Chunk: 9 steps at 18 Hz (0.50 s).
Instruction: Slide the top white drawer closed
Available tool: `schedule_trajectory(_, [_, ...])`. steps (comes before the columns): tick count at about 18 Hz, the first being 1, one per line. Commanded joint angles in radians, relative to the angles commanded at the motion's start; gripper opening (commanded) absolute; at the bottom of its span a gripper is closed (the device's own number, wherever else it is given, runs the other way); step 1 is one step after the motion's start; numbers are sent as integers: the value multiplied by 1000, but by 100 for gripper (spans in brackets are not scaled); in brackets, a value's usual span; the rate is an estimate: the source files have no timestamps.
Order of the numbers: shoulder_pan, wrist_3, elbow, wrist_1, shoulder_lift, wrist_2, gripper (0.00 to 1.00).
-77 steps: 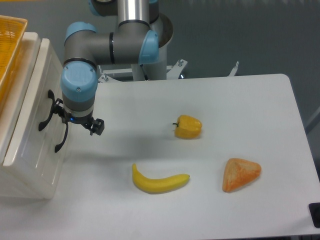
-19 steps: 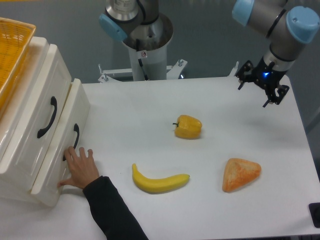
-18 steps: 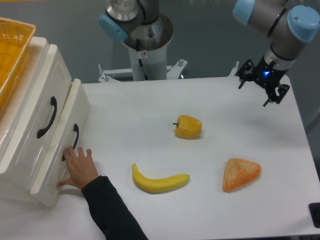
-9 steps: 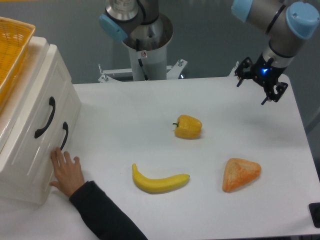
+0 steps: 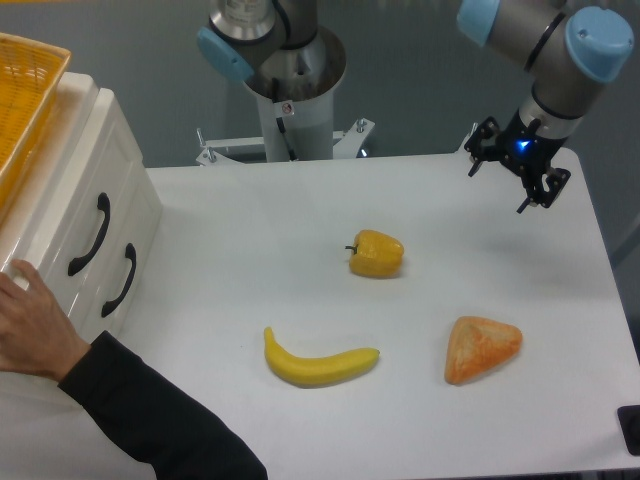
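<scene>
Lab: robot arm (image 5: pixel 560 40), white table (image 5: pixel 300 200)

we see a white table (image 5: pixel 300 215). near its centre sits a yellow pepper (image 5: pixel 376 253); at five o'clock from it lies an orange wedge-shaped piece (image 5: pixel 482 348), at seven o'clock a banana (image 5: pixel 318 362). at the table's nine o'clock edge stands a white cabinet (image 5: pixel 85 225).

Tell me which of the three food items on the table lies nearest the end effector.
The yellow bell pepper. It sits closer to the end effector than the orange wedge-shaped piece or the banana.
</scene>
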Motion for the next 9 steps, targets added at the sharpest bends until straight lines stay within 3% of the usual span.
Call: schedule_trajectory(9, [-11,9,5,0,5,0,100])
